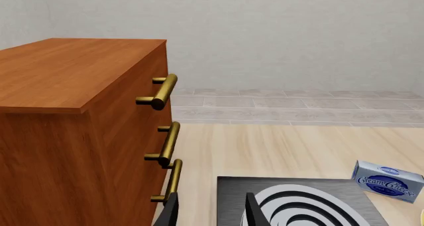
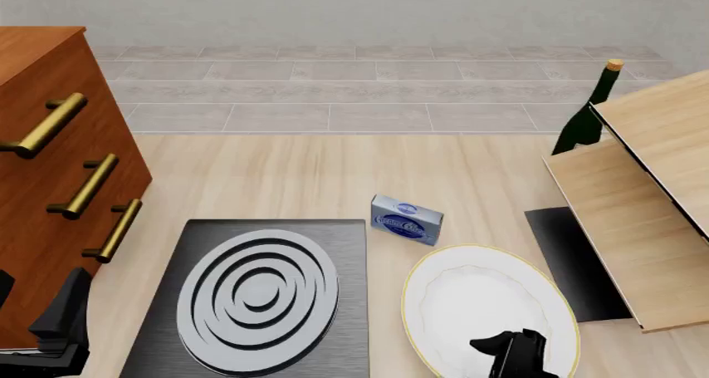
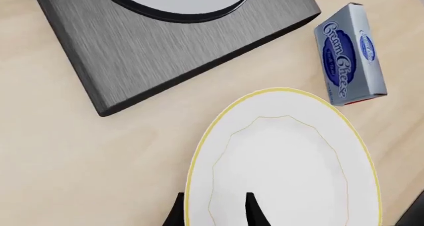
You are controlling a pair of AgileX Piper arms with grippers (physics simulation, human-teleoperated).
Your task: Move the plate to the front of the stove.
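**Plate not yet moved; right gripper at its near rim**

Left wrist view: the left gripper (image 1: 210,212) shows only as two dark fingertips at the bottom edge, with a clear gap between them and nothing held, so released. Behind them lies the stove (image 1: 344,196) at lower centre-right. The wooden cabinet (image 1: 79,131) with brass handles fills the left half. The cream cheese box (image 1: 388,180) sits at the right edge. Bare table between cabinet and stove.

Front view: the plate (image 2: 487,307) lies flat at lower right, beside the stove (image 2: 349,303), their edges near but apart. Judgement: the task is not done; the plate is to the stove's side, not in front. The right gripper (image 2: 512,355) hangs over the plate's lower rim. The box is just above the plate, apart from it. A black mat (image 2: 570,253) and a slanted wooden shelf (image 2: 632,228) crowd the right side, with a dark bottle (image 2: 585,116) behind. Little of the table below the stove is in frame.

Right wrist view: fingertips at the bottom edge straddle the plate's yellow rim (image 3: 198,156), spread, not clamped. Open tabletop fills the lower left, beside the stove's corner (image 3: 103,109).
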